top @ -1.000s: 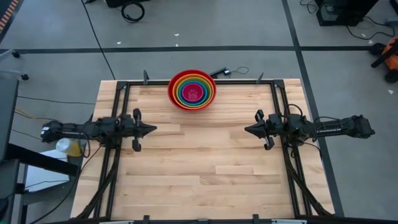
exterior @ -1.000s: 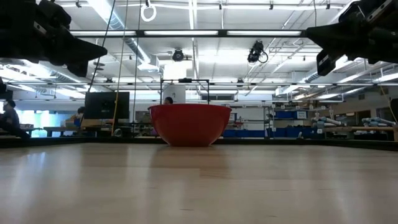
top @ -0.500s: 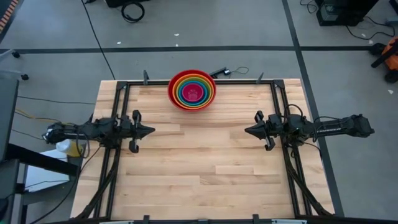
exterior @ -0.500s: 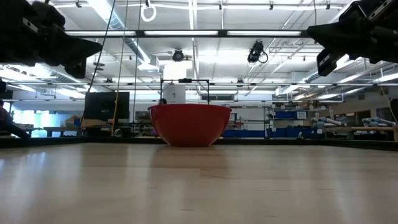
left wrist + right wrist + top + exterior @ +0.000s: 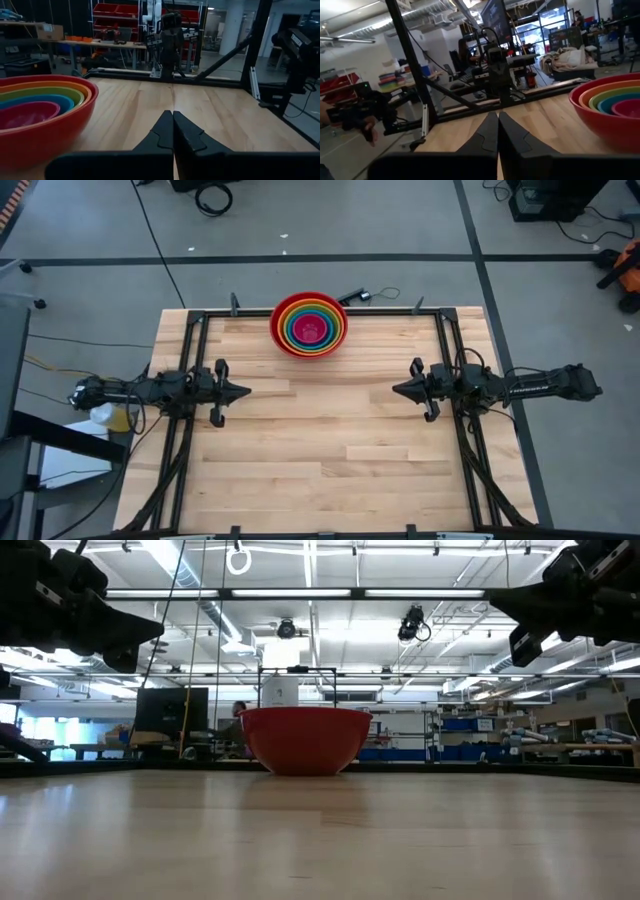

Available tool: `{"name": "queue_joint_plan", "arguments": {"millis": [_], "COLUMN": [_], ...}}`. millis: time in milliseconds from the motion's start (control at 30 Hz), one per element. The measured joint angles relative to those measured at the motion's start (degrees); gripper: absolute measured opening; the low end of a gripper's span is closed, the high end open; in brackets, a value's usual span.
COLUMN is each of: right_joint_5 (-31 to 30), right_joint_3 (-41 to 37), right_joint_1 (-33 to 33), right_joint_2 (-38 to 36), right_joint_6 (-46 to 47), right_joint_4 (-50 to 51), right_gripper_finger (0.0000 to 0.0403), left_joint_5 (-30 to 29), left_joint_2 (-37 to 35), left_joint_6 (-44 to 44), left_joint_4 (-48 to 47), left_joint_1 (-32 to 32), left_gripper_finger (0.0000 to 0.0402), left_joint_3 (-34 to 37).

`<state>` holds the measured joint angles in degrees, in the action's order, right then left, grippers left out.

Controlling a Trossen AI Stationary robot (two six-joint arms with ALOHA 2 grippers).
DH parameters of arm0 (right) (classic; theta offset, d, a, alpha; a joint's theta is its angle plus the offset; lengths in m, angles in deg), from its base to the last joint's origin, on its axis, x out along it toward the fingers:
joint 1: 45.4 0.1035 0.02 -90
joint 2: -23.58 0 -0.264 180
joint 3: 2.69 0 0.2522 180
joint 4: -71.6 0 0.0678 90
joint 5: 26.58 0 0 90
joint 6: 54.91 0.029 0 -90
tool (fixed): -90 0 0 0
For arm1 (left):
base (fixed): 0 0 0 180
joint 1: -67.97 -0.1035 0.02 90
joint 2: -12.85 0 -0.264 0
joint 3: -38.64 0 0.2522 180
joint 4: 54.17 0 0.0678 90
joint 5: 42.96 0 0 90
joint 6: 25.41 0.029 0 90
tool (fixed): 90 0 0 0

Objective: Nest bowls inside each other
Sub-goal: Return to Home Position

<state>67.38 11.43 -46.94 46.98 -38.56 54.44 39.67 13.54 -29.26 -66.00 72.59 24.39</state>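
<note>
The bowls (image 5: 309, 324) stand nested near the table's far edge, red outermost, then orange, green, blue and magenta-pink innermost; the red bowl's base rests on the wood (image 5: 303, 740). They also show in the left wrist view (image 5: 40, 107) and the right wrist view (image 5: 612, 105). My left gripper (image 5: 246, 390) hangs shut above the table's left side, pointing level toward the middle. My right gripper (image 5: 396, 389) hangs shut above the right side, facing it. Neither touches anything.
A black metal frame (image 5: 320, 311) runs along the table's far and side edges. Bare wood (image 5: 320, 440) lies between and in front of the grippers. People and benches show in the room beyond the table.
My left arm has drawn back a little toward the table's left edge and sunk slightly, fingers still shut. The bowls and my right arm have kept still.
</note>
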Motion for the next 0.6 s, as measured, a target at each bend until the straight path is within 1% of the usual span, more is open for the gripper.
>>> {"name": "queue_joint_plan", "arguments": {"millis": [133,267,367,600], "right_joint_5": [-0.36,-0.28,-0.05,0.10], "right_joint_3": [0.00,0.00,0.00,0.00], "right_joint_1": [-0.04,-0.04,-0.04,-0.04], "right_joint_2": [0.00,0.00,0.00,0.00], "right_joint_6": [0.00,0.01,0.01,0.01], "right_joint_4": [0.09,0.08,0.09,0.09], "right_gripper_finger": [0.0015,0.0025,0.0026,0.0025], "left_joint_5": [-0.02,-0.02,-0.04,-0.04], "left_joint_2": [0.04,0.04,0.04,0.04], "left_joint_6": [-0.23,-4.31,-5.70,-5.81], "left_joint_4": [-0.01,-0.03,-0.03,-0.01], "left_joint_1": [0.00,0.00,0.00,0.00], "left_gripper_finger": [0.0000,0.0000,0.0000,0.0000], "left_joint_3": [0.02,0.02,0.02,0.04]}}
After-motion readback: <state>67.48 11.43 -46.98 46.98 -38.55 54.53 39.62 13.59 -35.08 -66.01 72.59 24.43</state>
